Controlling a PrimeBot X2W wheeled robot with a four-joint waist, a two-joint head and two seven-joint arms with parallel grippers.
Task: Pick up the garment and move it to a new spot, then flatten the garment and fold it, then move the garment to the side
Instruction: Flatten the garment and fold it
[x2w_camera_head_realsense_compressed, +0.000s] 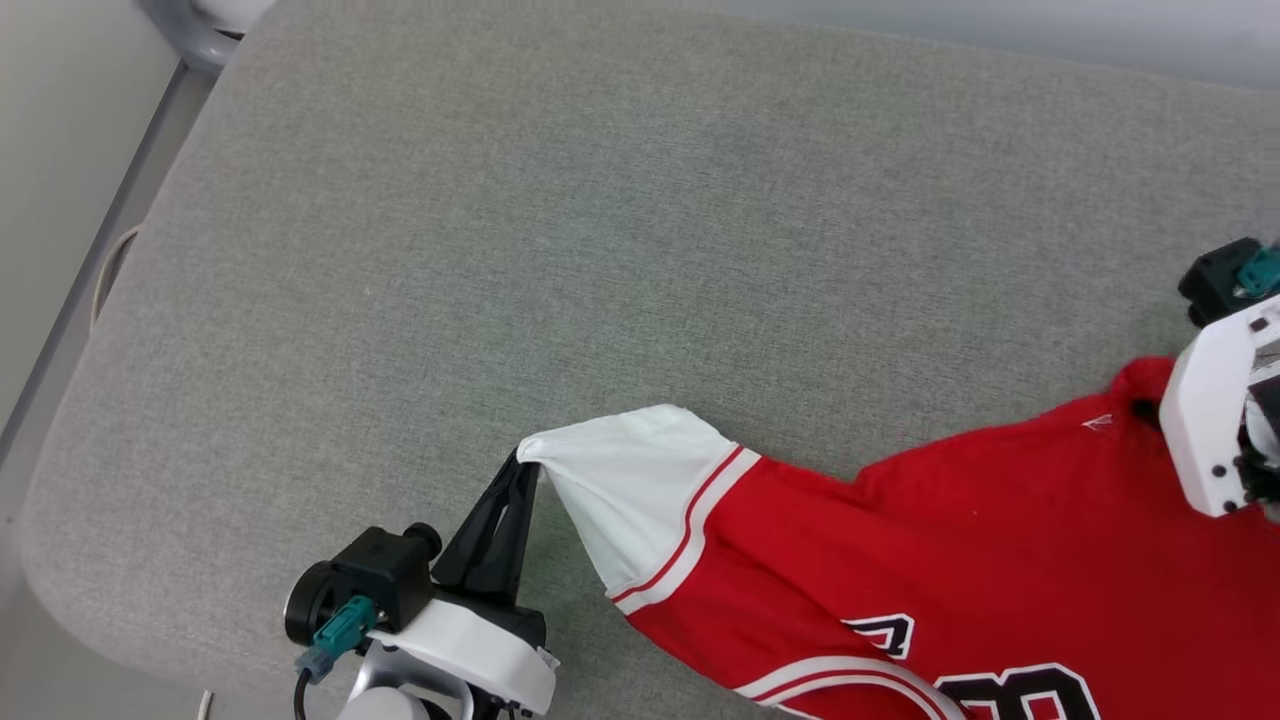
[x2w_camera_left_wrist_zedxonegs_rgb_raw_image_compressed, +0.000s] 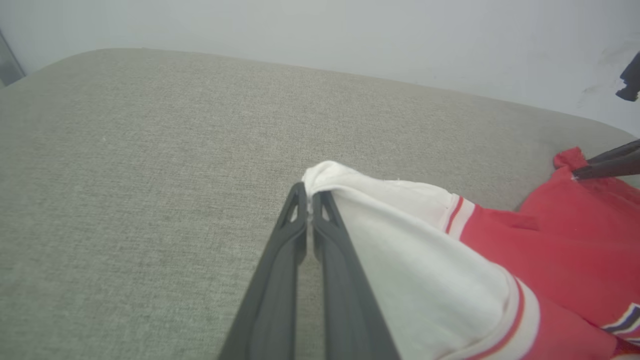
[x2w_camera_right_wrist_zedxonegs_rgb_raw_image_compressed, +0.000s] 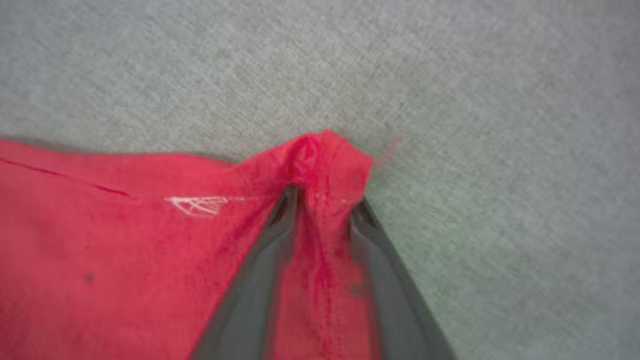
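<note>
Pinching the tip of the white sleeve (x2w_camera_head_realsense_compressed: 630, 480) with the left gripper (x2w_camera_head_realsense_compressed: 527, 470), fingers closed flat on the cloth and holding it up in a small peak. Straddling a bunched red hem corner (x2w_camera_right_wrist_zedxonegs_rgb_raw_image_compressed: 325, 155) with the right gripper (x2w_camera_right_wrist_zedxonegs_rgb_raw_image_compressed: 325, 197), fingers apart with cloth between them; not possible to tell whether clamping firmly. Stretching the shirt (x2w_camera_head_realsense_compressed: 900, 540) between the two across the near right of the grey cushion (x2w_camera_head_realsense_compressed: 600, 200). Judging it light, soft and limp, sagging wherever unsupported, probably slipping from a thin pinch under a hard tug; favouring seamed edges, cuff and hem corners, well apart. Showing a red body, red-and-white striped trim (x2w_camera_head_realsense_compressed: 690, 530), black white-edged lettering (x2w_camera_head_realsense_compressed: 1020, 690) partly cut off, and a small white logo (x2w_camera_right_wrist_zedxonegs_rgb_raw_image_compressed: 197, 205) beside the held corner.
</note>
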